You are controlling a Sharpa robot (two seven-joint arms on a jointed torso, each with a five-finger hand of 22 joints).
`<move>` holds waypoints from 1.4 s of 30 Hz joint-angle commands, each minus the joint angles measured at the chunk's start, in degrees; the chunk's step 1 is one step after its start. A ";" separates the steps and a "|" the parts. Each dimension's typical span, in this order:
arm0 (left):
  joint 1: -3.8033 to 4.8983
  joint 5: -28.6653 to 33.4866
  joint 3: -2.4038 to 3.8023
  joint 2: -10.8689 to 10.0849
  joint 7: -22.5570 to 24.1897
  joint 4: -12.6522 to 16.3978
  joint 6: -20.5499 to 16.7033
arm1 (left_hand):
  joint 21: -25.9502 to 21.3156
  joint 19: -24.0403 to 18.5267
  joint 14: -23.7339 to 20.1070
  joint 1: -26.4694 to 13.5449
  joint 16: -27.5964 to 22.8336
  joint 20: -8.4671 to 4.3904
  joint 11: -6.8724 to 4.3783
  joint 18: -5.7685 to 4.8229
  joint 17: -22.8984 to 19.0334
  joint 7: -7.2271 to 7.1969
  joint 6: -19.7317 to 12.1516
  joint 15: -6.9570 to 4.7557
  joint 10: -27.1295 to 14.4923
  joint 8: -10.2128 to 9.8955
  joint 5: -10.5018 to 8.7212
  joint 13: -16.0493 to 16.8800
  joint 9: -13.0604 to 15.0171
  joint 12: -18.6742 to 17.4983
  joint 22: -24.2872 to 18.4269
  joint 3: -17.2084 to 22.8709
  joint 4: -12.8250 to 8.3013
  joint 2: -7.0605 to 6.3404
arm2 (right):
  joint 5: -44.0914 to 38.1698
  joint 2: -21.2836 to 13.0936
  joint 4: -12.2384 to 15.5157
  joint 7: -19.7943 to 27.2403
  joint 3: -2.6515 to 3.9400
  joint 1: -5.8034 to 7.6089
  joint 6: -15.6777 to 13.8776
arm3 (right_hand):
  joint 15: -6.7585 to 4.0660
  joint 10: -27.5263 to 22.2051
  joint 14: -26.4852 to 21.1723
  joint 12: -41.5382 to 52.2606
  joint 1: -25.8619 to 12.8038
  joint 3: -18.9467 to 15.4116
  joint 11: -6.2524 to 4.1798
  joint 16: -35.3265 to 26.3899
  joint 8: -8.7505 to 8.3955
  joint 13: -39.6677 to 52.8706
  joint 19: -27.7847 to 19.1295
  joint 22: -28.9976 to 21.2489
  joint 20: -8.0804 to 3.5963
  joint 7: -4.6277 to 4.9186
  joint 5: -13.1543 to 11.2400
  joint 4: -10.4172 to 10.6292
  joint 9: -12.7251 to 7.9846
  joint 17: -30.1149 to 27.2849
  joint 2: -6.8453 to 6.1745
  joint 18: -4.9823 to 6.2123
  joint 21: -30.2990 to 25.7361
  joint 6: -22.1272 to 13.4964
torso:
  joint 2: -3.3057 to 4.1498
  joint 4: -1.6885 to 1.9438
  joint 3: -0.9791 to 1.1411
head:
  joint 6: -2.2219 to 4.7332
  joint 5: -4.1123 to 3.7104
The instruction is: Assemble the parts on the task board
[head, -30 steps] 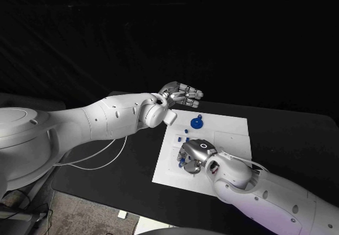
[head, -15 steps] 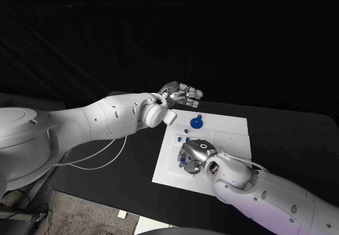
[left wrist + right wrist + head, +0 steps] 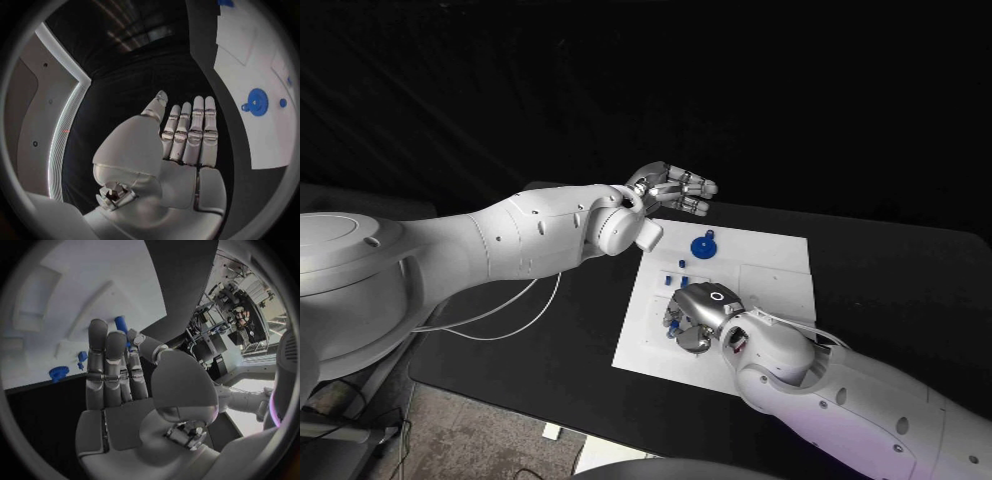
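Task board (image 3: 762, 275) work looks barely begun: your right hand (image 3: 697, 318) pinches a blue part (image 3: 121, 323) over it; left hand (image 3: 672, 190), fingers together, holds nothing beyond its far edge.

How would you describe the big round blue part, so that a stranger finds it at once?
Look at the white board in the middle of the black table. Near its far edge, by the left hand, lies a round blue disc. It is far larger than the other blue pieces.
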 commanded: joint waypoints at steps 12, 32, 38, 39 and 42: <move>0.02 0.10 0.06 0.24 0.10 -0.07 1.25 | 0.17 0.06 0.20 -0.02 -0.07 -0.27 0.32 0.18 0.02 0.39 -0.15 0.02 -0.06 -0.15 -0.13 -0.01 0.03 -0.18 -0.02 0.00 0.28 0.40 | -0.24 -0.12 -0.25 0.33 -0.38 -0.70 -0.33 | -0.55 3.42 -0.03 0.34 -0.03 0.13 -3.14 -0.20 -0.13 0.10 0.39 0.62 -0.05 0.01 0.38 -0.17 0.10 0.08 0.47 1.29 -0.67 0.50 | -0.03 0.06 0.02 | -0.11 -0.07; 0.02 0.08 0.06 0.11 -0.31 -0.05 1.75 | 0.18 -0.01 0.12 0.01 -0.07 -0.22 0.37 0.19 0.02 0.39 -0.31 0.06 -0.28 -0.16 -0.19 0.00 0.02 -0.17 -0.04 -0.08 0.38 0.45 | -1.11 -0.27 0.02 -1.01 -0.38 -0.91 -1.91 | -0.57 3.57 -0.01 0.34 -0.03 0.56 -3.18 -0.12 -0.11 0.10 0.60 1.54 -0.07 -0.06 0.38 -0.13 0.11 0.19 0.23 1.34 -1.14 0.70 | -0.03 0.03 0.01 | -0.34 0.29; 0.02 0.05 0.06 0.11 -0.39 -0.04 1.84 | 0.17 -0.03 0.09 -0.02 -0.07 -0.21 0.39 0.20 0.02 0.39 -0.34 0.07 -0.32 -0.14 -0.28 0.00 0.03 -0.17 -0.05 -0.14 0.42 0.44 | -1.10 -0.25 0.11 -1.01 -0.37 -0.94 -2.83 | -0.57 3.57 -0.01 0.34 -0.03 0.56 -3.18 -0.12 -0.11 0.10 0.60 1.54 -0.07 -0.06 0.38 -0.13 0.11 0.19 0.23 1.34 -1.14 0.70 | -0.01 0.00 0.02 | -0.34 0.35; 0.02 0.04 0.06 0.12 -0.40 -0.04 1.85 | 0.17 -0.03 0.09 -0.03 -0.07 -0.20 0.39 0.20 0.02 0.39 -0.34 0.08 -0.33 -0.14 -0.29 0.00 0.03 -0.17 -0.05 -0.14 0.42 0.44 | -1.10 -0.24 0.14 -1.00 -0.37 -0.94 -2.95 | -0.57 3.57 -0.01 0.34 -0.03 0.56 -3.18 -0.12 -0.11 0.10 0.60 1.54 -0.07 -0.06 0.38 -0.13 0.11 0.19 0.23 1.34 -1.14 0.70 | -0.01 0.00 0.02 | -0.34 0.35; 0.02 0.03 0.06 0.12 -0.42 -0.03 1.89 | 0.17 -0.03 0.09 -0.03 -0.07 -0.20 0.39 0.20 0.02 0.39 -0.34 0.08 -0.33 -0.14 -0.29 0.00 0.03 -0.17 -0.05 -0.14 0.42 0.44 | -1.10 -0.25 0.23 -1.03 -0.37 -0.95 -3.27 | -0.57 3.57 -0.01 0.34 -0.03 0.56 -3.18 -0.12 -0.11 0.10 0.60 1.54 -0.07 -0.06 0.38 -0.13 0.11 0.19 0.23 1.34 -1.14 0.70 | -0.03 0.03 0.03 | -0.36 0.36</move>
